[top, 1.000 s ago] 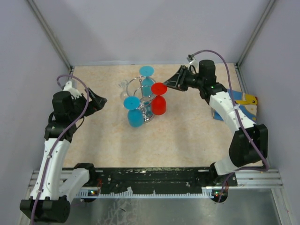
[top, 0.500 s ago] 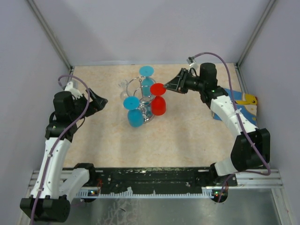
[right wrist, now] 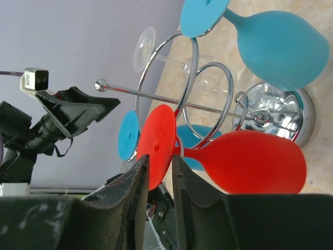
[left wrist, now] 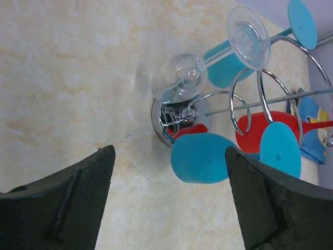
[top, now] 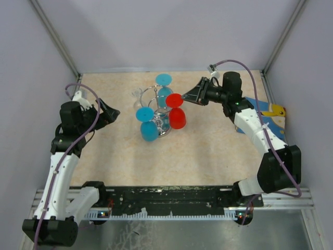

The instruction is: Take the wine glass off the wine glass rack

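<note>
Edging nearer red wine glass [top: 177,115], right hand [top: 188,97]

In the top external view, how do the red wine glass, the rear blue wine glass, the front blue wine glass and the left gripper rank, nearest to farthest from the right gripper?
1. red wine glass, its foot just at the right gripper.
2. rear blue wine glass, back left.
3. front blue wine glass, left, toward the bases.
4. left gripper, far left.
</note>
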{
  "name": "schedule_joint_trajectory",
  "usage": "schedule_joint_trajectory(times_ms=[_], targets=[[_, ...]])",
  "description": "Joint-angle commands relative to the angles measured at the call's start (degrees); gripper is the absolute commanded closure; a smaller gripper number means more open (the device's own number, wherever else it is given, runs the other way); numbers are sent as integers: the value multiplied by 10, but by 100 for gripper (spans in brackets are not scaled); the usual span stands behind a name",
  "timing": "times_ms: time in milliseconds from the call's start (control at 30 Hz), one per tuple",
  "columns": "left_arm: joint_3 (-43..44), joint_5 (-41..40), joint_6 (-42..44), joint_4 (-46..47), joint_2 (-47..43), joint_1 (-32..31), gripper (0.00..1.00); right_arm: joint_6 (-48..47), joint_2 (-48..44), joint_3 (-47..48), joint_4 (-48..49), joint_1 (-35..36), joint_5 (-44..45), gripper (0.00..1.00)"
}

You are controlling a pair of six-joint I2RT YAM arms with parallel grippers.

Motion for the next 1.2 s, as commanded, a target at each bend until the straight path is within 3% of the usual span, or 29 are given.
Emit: schedule_joint_trajectory(times_ms=[0, 600, 1167], targets=[[-7, 4, -4, 19, -1, 1, 8, 2, -39, 10, 17, 8, -17, 74], [-6, 3, -2, 19, -3, 1, 8, -1, -32, -2, 17, 12, -30, 72], [-10, 5, -1, 23, -2, 1, 8, 48, -49, -67, 90, 16, -49, 70]])
